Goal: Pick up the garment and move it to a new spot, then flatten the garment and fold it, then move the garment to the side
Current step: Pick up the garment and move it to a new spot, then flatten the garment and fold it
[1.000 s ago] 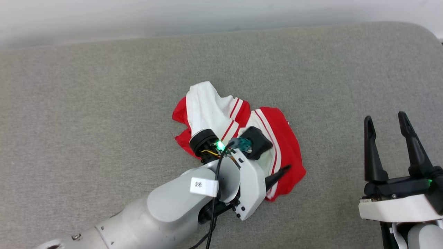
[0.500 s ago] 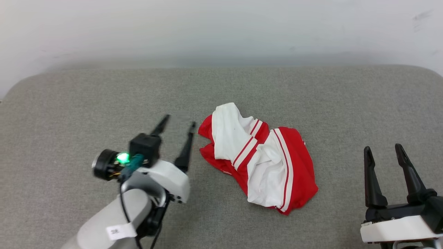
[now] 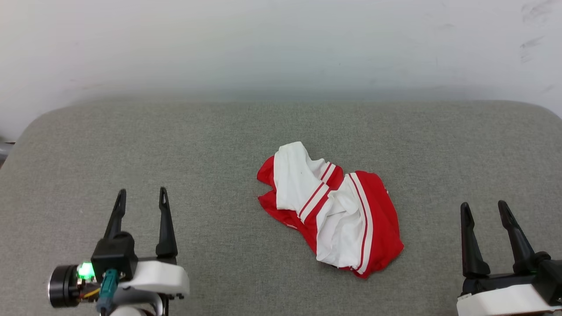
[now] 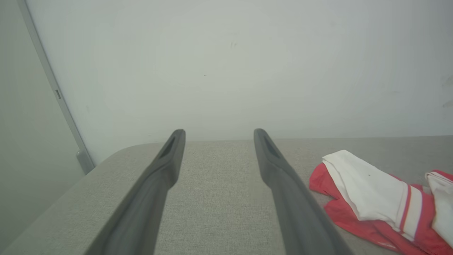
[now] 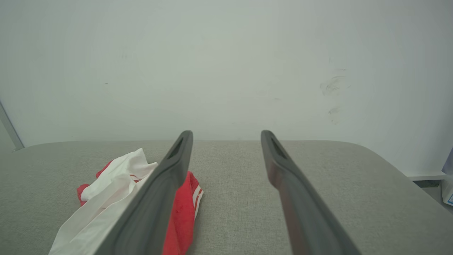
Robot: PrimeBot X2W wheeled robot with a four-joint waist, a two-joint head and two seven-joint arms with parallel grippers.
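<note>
The garment (image 3: 333, 210) lies crumpled in a red and white heap at the middle of the grey padded table (image 3: 219, 145). Its white sleeves with red stripes face up; any letters or numbers are hidden in the folds. My left gripper (image 3: 141, 195) stands open at the lower left, well apart from the cloth, nothing between its fingers. My right gripper (image 3: 483, 207) is open at the lower right, also clear of the cloth. In the left wrist view the garment (image 4: 375, 198) lies to the right of my fingers. In the right wrist view the garment (image 5: 116, 187) sits to the left, partly behind one finger (image 5: 159, 198).
A pale wall (image 3: 281, 44) runs along the table's far edge. The table has rounded corners at far left and far right. Grey bare surface surrounds the heap on all sides. A metal strip (image 4: 53, 92) runs down the wall at the left.
My left gripper has drawn back from over the garment to the lower left, leaving the cloth lying free. The head camera has tilted up, showing more wall. The right gripper stays put.
</note>
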